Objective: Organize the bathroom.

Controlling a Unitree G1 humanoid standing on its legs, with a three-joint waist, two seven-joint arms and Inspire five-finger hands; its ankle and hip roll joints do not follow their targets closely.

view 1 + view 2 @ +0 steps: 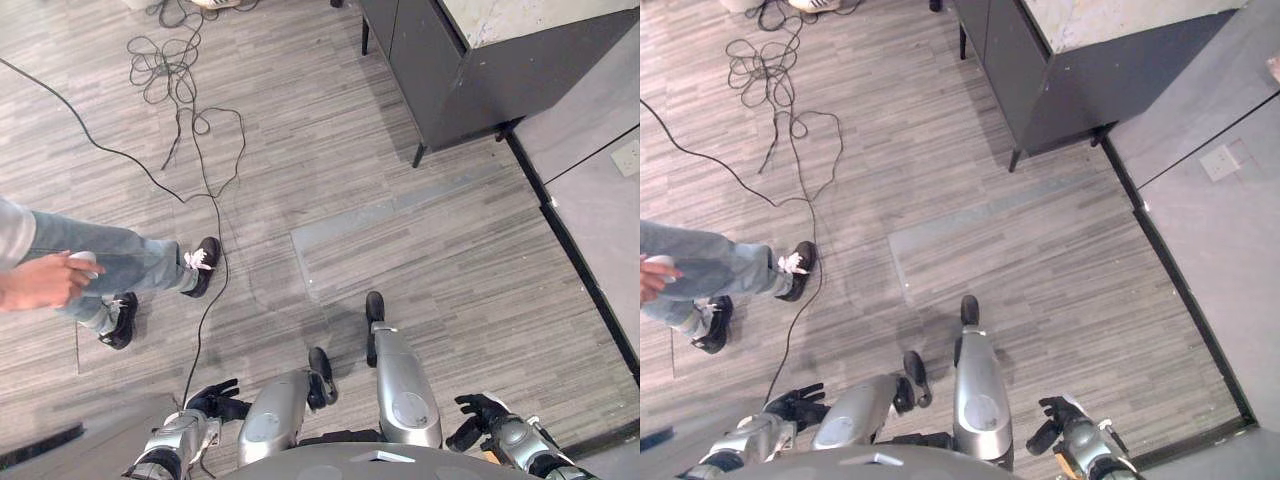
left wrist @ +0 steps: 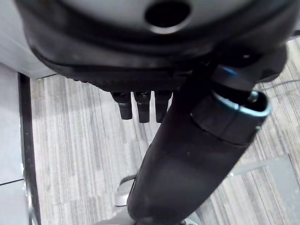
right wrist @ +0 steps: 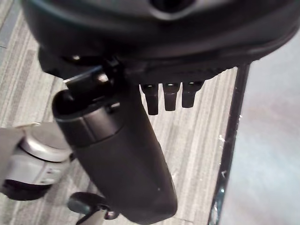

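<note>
Both hands hang low over the wood floor, holding nothing.

The left hand (image 1: 218,402) and right hand (image 1: 478,412) have relaxed, released fingers. A dark cabinet (image 1: 450,75) stands ahead by the wall; a person (image 1: 75,270) stands at the left.

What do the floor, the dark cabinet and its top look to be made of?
Floor: wood-look planks, grey and matt, with streaked grain and narrow strip seams; laminate or vinyl, hard to tell which. Cabinet: smooth dark grey panels, probably painted or laminated board, on thin dark legs. Cabinet top: pale mottled slab, stone or stone-look.
</note>
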